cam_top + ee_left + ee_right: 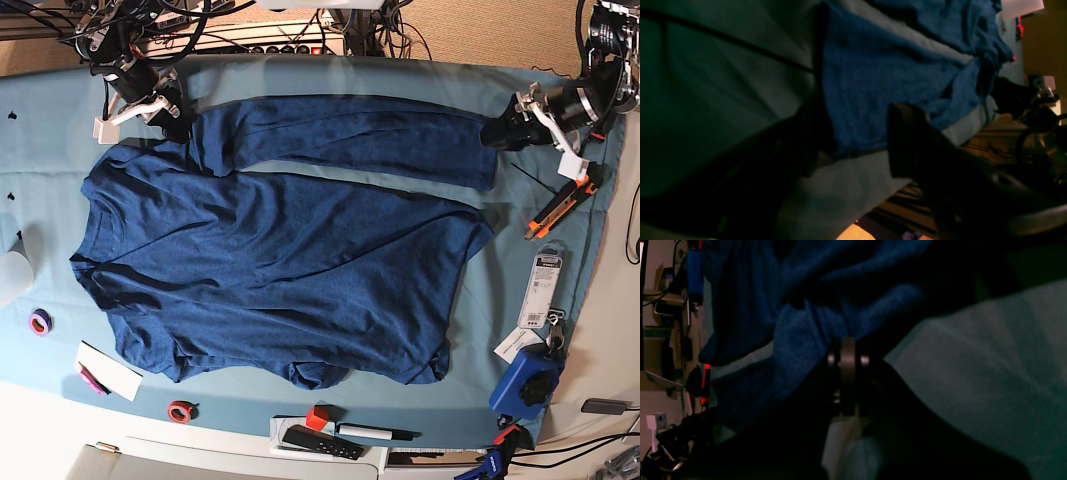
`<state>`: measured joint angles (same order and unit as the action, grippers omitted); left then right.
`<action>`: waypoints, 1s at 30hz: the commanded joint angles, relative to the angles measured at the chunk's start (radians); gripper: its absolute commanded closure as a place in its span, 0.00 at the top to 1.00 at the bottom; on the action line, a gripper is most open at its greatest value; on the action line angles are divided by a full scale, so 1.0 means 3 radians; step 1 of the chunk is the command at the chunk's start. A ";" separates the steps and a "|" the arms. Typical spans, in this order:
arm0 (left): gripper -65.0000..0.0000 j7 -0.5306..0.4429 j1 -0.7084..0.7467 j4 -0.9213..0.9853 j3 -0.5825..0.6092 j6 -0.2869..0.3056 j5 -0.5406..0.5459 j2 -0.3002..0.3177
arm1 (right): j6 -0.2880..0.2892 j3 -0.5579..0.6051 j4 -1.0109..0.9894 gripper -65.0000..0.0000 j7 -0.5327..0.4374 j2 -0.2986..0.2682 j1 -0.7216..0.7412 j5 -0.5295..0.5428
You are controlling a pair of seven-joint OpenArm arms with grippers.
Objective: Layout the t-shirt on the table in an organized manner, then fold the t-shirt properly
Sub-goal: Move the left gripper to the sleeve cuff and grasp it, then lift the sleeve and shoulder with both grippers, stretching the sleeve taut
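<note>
The dark navy t-shirt (280,260) lies spread on the teal-covered table (40,130), collar to the left and one long sleeve stretched along the far edge. My left gripper (497,132) is at that sleeve's cuff on the right. In the left wrist view it (857,126) stands open, and the sleeve end of the t-shirt (873,73) lies between its dark fingers on the table (723,83). My right gripper (178,122) is at the far left shoulder. In the right wrist view it (848,340) is shut on a bunched fold of the t-shirt (796,340) above the table (973,356).
An orange-and-black tool (560,205), a packaged item (543,285) and a blue box (525,380) lie along the right edge. Tape rolls (40,322) (180,410), a white card (108,370), a red cube (317,417) and a black remote (320,440) sit near the front edge.
</note>
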<state>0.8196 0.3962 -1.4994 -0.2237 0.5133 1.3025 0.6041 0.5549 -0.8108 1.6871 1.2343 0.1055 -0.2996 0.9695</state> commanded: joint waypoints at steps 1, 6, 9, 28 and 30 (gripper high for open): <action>0.47 0.0126 0.0019 -0.0014 0.0000 -0.0050 -0.0062 0.0037 | -0.0003 -0.0006 0.0027 0.00 -0.0003 -0.0019 -0.0015 0.0034; 0.47 0.0125 0.0018 -0.0014 0.0065 -0.0050 -0.0062 0.0036 | -0.0003 -0.0006 0.0027 0.00 -0.0003 -0.0019 -0.0015 0.0034; 0.47 0.0122 0.0010 -0.0014 0.0121 -0.0048 -0.0061 0.0036 | -0.0003 -0.0006 0.0027 0.00 -0.0001 -0.0019 -0.0015 0.0033; 0.00 0.0221 -0.0046 -0.0024 0.0149 0.0310 0.0277 0.0041 | 0.0112 -0.0010 0.0139 0.00 0.0240 -0.0019 -0.0018 0.0371; 0.00 0.0303 -0.0046 -0.0027 0.0149 0.0441 0.0434 0.0047 | 0.0111 -0.0009 0.0271 0.00 0.0318 -0.0019 -0.0028 0.0371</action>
<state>0.9207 0.3847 -1.4933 -0.1734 0.6399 1.4082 0.6014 0.5812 -0.8116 1.7504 1.3403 0.1059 -0.3099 1.0481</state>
